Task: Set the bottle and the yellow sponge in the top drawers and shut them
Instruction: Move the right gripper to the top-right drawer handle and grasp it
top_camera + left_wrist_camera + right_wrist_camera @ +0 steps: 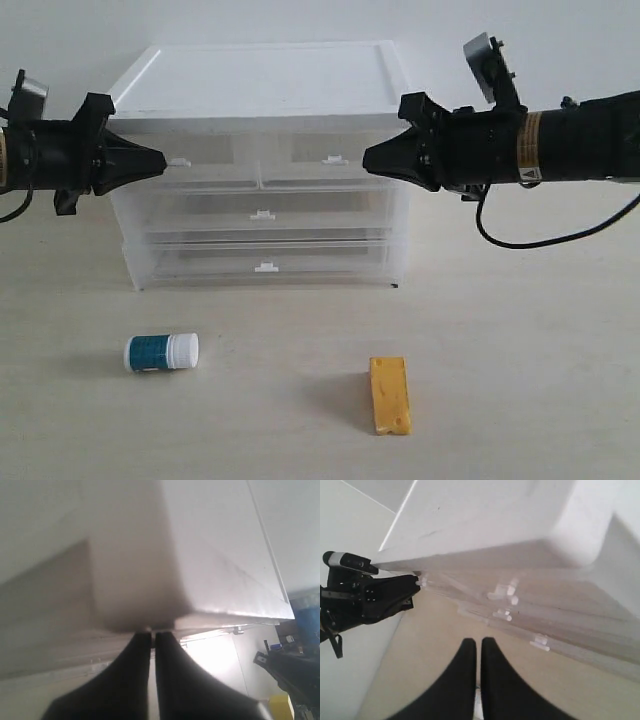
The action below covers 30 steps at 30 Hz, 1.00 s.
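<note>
Two top drawers [215, 152] shut, bottle [161, 352] and yellow sponge [390, 396] apart on table [510, 340]

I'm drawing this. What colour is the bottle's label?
Dark teal label on the bottle, clearest in the exterior view.

Pale beige tabletop [500, 400], white cabinet top [260, 80], two full-width translucent drawers [320, 210] — stacked, shut

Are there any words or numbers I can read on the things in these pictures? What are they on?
No text here is clear enough to quote.
bottle: pale marks on its teal label, too small to read.
right arm: a tan band and a small white sticker with what looks like a triangle sign, print too blurred to read.
yellow sponge and cabinet: no writing shows.
</note>
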Available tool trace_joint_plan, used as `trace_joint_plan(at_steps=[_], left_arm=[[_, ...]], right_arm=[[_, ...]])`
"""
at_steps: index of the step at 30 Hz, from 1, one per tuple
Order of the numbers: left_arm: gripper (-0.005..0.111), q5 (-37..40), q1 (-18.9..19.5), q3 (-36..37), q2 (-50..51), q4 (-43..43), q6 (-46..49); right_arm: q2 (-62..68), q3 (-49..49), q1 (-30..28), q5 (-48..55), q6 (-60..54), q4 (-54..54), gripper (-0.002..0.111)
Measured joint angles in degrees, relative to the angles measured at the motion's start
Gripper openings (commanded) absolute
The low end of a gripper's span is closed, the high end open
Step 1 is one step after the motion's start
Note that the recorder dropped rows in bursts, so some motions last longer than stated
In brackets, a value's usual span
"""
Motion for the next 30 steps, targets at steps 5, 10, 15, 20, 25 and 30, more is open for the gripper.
trace_joint_plan(at_steps=[5,10,15,20,25,30], left_arm=[[0.004,-0.03,0.00,0.00,0.36,0.00,0.00],[0.004,-1.24,0.27,-0.23,1.59,-0.56,0.00],[0.004,-2.42,0.62,-0.70,2.33,-1.13,0.00],[0.004,-2.78,0.62,-0.70,2.47,-1.21,0.00],[0.004,-3.00,0.62,-0.70,2.60,-1.48,0.00],[0.004,-3.21,0.62,-0.70,2.60,-1.48,0.00]], right_arm=[[6.30,-4.83,0.00,-1.47,6.16,1.80,0.000],[9.23,-5.06,0.00,-2.79,6.93,3.81,0.000],[9.28,-5.06,0.00,-5.46,6.71,5.76,0.001],[9.28,-5.06,1.12,-6.66,6.59,8.04,0.037],[9.28,-5.06,2.75,-4.79,6.59,10.52,0.050],[9.28,-5.06,2.86,0.64,6.59,11.88,0.050]])
